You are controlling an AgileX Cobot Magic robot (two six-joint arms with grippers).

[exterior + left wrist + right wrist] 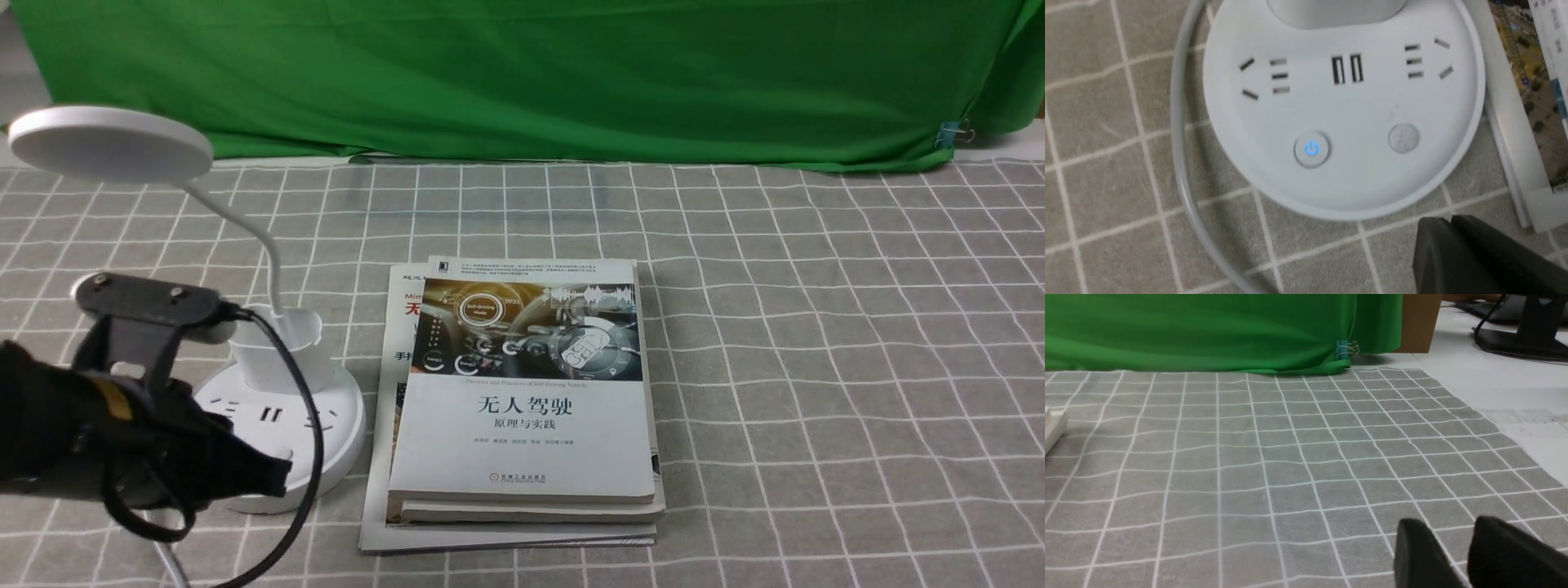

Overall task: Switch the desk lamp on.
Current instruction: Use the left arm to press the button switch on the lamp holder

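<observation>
Two buttons sit on the round base of the desk lamp (339,420); one, the power button (1311,148), shows a blue power symbol, while the other button (1403,138) is plain grey. The lamp stands at the left of the front view, its disc head (110,145) in the upper left and its bendable neck (265,245) rising from the cup holder (286,347). Sockets and a pair of USB-style slots mark the base.

In the lower left of the front view the left gripper (1447,220) hangs over the near part of the base, its fingertips pressed together in the wrist view. The right gripper (1439,524) shows its two fingertips spread, with a gap between them; only the tiled-pattern cloth (1241,465) shows through.

Books (522,441) lie stacked at the centre of the front view. The top cover reads "无人驾驶" and, smaller, "原理与实践", with "Theories and Practices of Self-Driving Vehicle" above and "China Machine Press" at its foot. "Self-Driving Mode" is printed in a circle on the cover picture. A green curtain (522,77) spans the top, with a blue clip (949,135) at upper right.
</observation>
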